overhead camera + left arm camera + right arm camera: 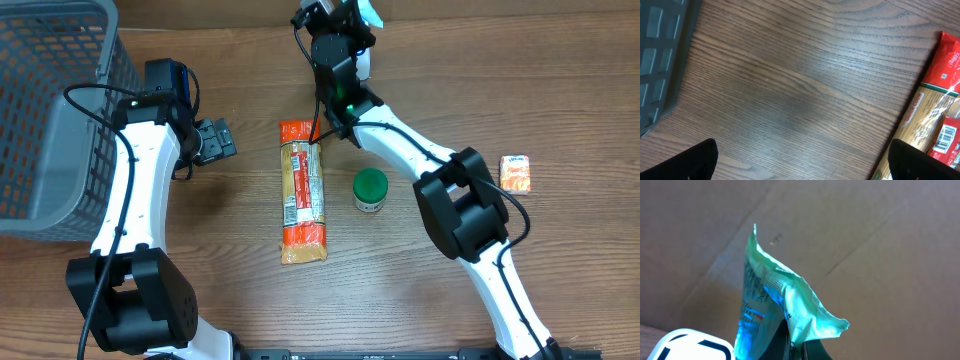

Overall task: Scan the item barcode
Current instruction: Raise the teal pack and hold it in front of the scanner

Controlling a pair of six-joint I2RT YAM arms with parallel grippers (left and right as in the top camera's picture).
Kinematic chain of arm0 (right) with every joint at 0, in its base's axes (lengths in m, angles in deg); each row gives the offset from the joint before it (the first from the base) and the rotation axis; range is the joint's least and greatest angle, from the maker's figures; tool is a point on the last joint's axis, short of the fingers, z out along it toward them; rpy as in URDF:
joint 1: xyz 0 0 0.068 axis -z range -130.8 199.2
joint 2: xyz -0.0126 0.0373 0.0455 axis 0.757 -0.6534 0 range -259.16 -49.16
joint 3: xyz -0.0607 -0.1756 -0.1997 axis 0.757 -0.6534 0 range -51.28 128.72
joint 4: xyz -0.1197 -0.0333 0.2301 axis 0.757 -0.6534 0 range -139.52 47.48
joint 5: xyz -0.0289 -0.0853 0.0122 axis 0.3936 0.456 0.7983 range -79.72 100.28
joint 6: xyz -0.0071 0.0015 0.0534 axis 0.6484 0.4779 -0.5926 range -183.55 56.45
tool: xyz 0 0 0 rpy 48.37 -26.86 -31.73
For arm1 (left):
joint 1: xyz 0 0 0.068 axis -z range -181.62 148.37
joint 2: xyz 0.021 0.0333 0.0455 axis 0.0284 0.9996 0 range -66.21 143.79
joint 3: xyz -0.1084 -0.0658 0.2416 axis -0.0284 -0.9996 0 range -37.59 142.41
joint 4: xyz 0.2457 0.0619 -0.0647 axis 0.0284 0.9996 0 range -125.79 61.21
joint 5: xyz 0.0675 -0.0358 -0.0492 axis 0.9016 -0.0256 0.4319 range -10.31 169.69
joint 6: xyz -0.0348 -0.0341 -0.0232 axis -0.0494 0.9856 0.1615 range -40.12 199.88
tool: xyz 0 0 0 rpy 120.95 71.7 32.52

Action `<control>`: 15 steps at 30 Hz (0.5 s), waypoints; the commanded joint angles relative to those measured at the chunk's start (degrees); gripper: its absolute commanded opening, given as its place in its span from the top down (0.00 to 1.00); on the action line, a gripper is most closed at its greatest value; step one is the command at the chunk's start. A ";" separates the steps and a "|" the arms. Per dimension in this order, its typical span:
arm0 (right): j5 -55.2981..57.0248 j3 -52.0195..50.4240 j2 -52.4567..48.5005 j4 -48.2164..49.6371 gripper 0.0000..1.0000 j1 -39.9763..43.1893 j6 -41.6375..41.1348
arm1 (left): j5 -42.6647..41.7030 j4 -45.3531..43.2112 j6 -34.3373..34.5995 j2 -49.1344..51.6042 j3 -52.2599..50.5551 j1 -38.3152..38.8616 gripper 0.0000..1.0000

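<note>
Barcode-scanning task, part-way through. The right claw is closed on the lower edge of a pale blue-green pouch, the item in hand. It holds the pouch upright and lifted clear of the desk at the far edge, beside a white rounded device that is probably the scanner. On this evidence the pick-up is done and the pouch is being presented; whether its code has been read cannot be told, and setting it down remains. The left claw stands wide open and empty, low over bare wood between the grey basket and the long pasta packet. The pasta packet, a green-lidded jar and a small orange packet lie on the desk, apparently yet to be scanned. Only the right wrist view shows the pouch's crumpled top, its print and the grip; overhead it is a pale sliver at the top edge. Only the overhead view shows both arms and every item, and both it and the left wrist view show a barcode label on the pasta packet
</note>
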 commanded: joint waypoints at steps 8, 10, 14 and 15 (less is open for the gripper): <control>0.35 1.11 -3.21 6.43 0.96 0.20 -1.42 | 0.50 -0.07 -1.29 -0.31 0.50 -0.09 0.00; -1.11 1.11 -3.89 6.45 0.96 0.20 -1.53 | 0.50 -0.09 -1.31 -0.33 0.50 -0.09 0.00; -3.52 1.11 -5.27 6.16 0.96 0.20 -1.53 | 0.50 -0.09 -1.29 -0.33 0.50 -0.09 0.00; -4.02 1.11 -5.90 6.10 0.96 0.20 -1.51 | 0.50 -0.07 -1.31 -0.31 0.50 -0.09 0.00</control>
